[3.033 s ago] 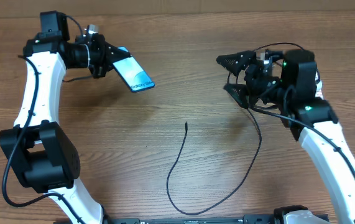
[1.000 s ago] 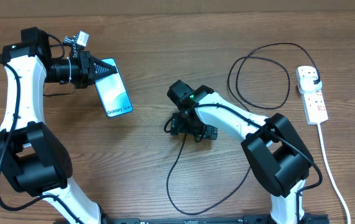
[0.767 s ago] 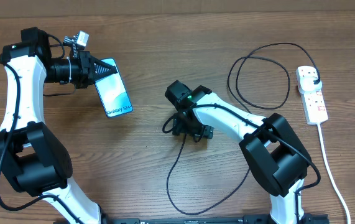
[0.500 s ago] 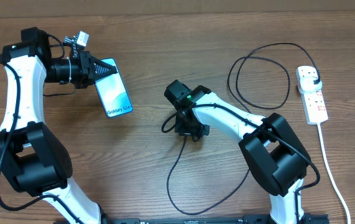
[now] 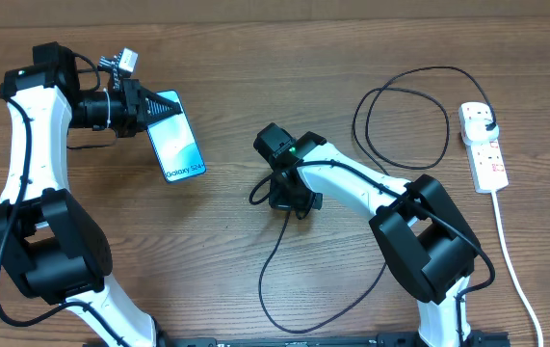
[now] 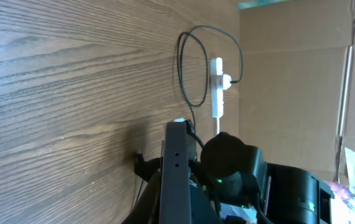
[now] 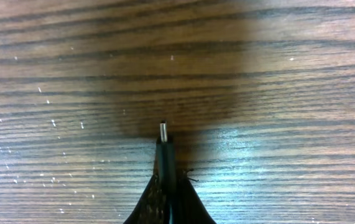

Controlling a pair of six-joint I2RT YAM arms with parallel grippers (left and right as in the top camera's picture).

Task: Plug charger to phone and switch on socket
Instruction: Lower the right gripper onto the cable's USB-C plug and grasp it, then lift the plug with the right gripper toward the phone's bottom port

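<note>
My left gripper (image 5: 152,113) is shut on the top end of the phone (image 5: 180,143), holding it above the table at the left with its lit screen up. In the left wrist view the phone's dark edge (image 6: 176,165) stands between the jaws. At mid-table my right gripper (image 5: 288,200) is shut on the connector end of the charger (image 5: 271,258). In the right wrist view the metal tip (image 7: 163,130) sticks out beyond the closed fingers (image 7: 183,202), just above the wood. The black cable loops back to its plug in the socket (image 5: 484,154) at the far right.
The socket's white cord (image 5: 516,275) runs down the right side to the front edge. The charger's slack lies in a round loop (image 5: 400,116) left of the socket and a long curve (image 5: 352,304) near the front. A cardboard wall (image 6: 289,74) stands behind the table.
The right arm came from the socket side to mid-table and its jaws closed on the charger's connector end. The left arm drew the phone a little left, then stayed still.
</note>
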